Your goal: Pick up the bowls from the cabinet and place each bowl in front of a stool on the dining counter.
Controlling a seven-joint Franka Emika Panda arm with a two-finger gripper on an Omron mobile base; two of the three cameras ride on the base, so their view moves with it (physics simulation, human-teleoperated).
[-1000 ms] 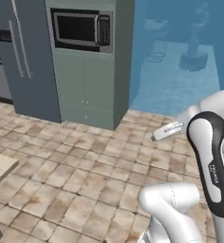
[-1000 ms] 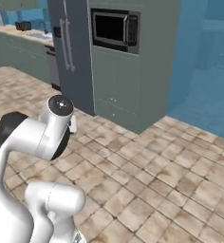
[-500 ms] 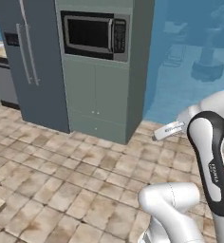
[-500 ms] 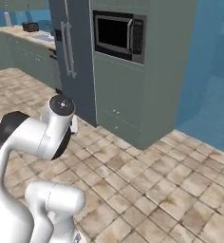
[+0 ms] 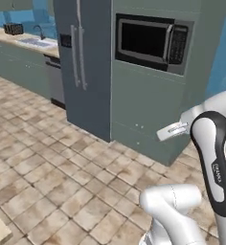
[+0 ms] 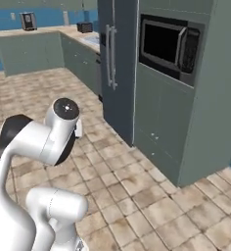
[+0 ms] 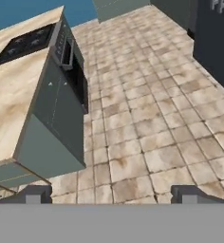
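My gripper (image 7: 111, 194) is open, its two dark fingertips (image 7: 33, 194) wide apart with nothing between them, pointing down at the tiled floor. The dining counter (image 7: 14, 95) lies at the left of the hand view, with a beige marble top, a grey-green base and a black cooktop (image 7: 23, 42) at its far end. Thin brass-coloured legs (image 7: 9, 182), as of a stool, show at the counter's near end; the seat is out of frame. The bowls and the cabinet are out of view.
A tall grey fridge (image 5: 81, 62) stands beside a grey-green unit holding a microwave (image 5: 151, 40); the same fridge (image 6: 117, 63) and microwave (image 6: 169, 46) show from the right. A worktop with sink (image 5: 33, 43) and toaster (image 5: 13, 28) runs far left. Open tiled floor (image 5: 52, 182) lies ahead.
The whole scene has shifted in both base views: the camera has moved, and the fridge and microwave unit now stand larger and nearer. The arm keeps its pose, gripper still open.
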